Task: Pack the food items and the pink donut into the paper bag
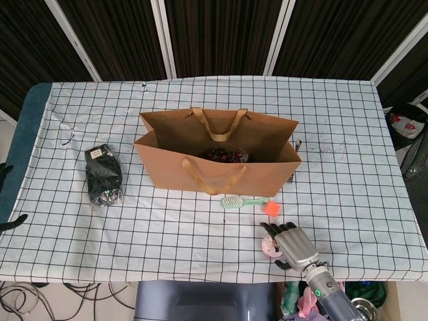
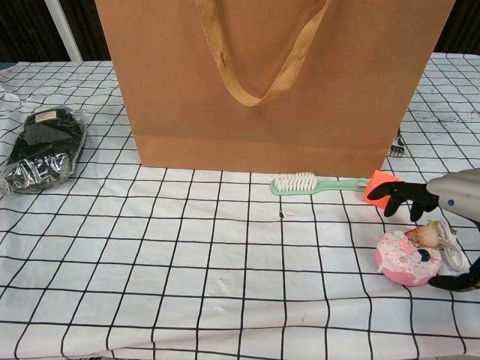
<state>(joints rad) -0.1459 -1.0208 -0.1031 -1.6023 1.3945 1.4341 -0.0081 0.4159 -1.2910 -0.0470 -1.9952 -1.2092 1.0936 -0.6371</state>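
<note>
Checked cloth; stiff kraft paper bag; right hand spread over glossy pink donut.

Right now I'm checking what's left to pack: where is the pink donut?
The pink donut lies on the table's near right side, below the orange cube, with the right hand over it.

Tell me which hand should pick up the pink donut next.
Right. The right hand hangs directly over the pink donut, fingers spread around it. The left hand barely shows at the table's far left edge, beyond the paper bag.
</note>
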